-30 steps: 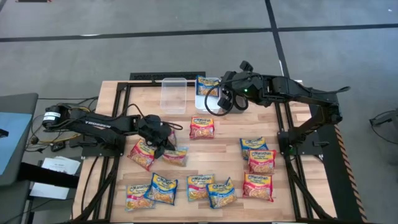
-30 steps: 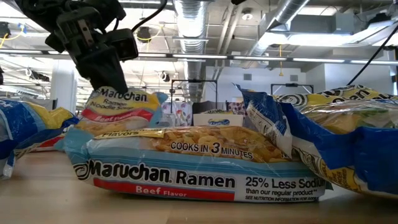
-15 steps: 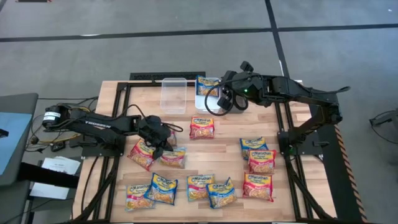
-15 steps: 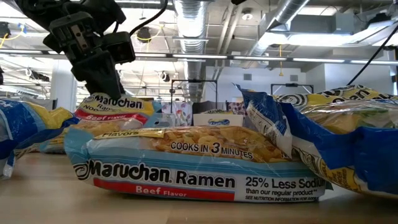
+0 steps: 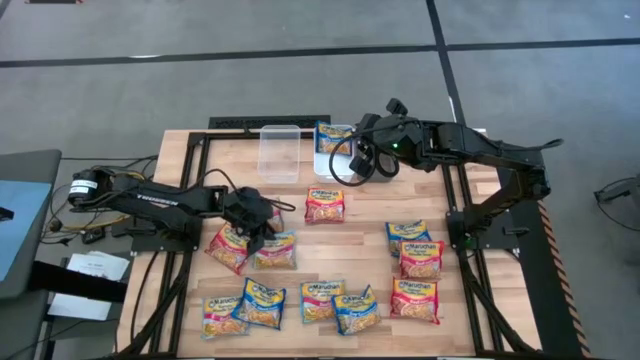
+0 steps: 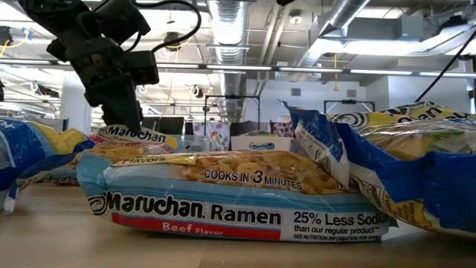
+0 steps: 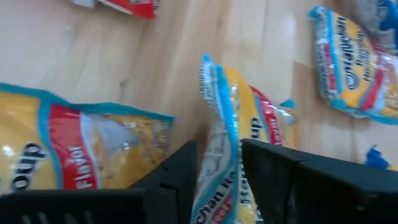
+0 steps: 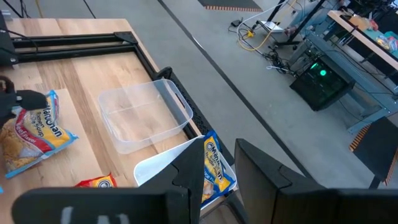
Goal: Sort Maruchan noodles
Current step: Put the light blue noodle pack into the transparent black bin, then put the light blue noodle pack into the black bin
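high view: ramen packets [image 5: 330, 300] lie scattered on the wooden table [image 5: 180, 150]; the left gripper [image 5: 262, 232] is low over one packet [image 5: 274, 250], and the right gripper [image 5: 345, 150] is empty, with a blue packet [image 5: 333, 136] in the white bin [image 5: 322, 165].

low view: front packet [image 6: 238, 197] reads "maruchan ramen, beef flavor, cooks in 3 minutes".

left wrist view: fingers [image 7: 177, 177] stand parted around the packet's edge.

right wrist view: fingers [image 8: 186, 171] stand parted and empty, the "maruchan" packet beyond them in the white bin beside the clear bin [image 8: 146, 118].
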You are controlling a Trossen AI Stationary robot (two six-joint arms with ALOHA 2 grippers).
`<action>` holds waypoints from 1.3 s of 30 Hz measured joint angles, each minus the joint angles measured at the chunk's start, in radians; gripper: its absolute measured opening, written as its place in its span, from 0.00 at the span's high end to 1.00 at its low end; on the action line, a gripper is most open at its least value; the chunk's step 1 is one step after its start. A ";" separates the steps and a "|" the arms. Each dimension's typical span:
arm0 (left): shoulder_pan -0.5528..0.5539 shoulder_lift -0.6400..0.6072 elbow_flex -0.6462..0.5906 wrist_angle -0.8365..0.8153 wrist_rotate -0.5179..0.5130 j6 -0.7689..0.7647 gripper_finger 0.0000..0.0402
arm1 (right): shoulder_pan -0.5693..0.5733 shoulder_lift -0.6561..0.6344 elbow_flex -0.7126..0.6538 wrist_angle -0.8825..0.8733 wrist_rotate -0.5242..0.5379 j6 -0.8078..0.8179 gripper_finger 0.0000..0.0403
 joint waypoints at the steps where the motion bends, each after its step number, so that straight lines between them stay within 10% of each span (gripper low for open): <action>1: 0.000 0.000 0.000 -0.004 -0.006 0.000 0.71 | 0.000 0.000 0.000 0.000 0.000 0.000 0.72; 24: 0.000 0.217 0.002 0.096 0.192 -0.027 0.71 | 0.000 0.000 0.000 -0.022 0.000 0.001 0.72; 39: 0.000 0.210 0.000 0.099 0.208 -0.036 1.00 | 0.000 0.000 0.000 -0.043 -0.094 0.120 0.72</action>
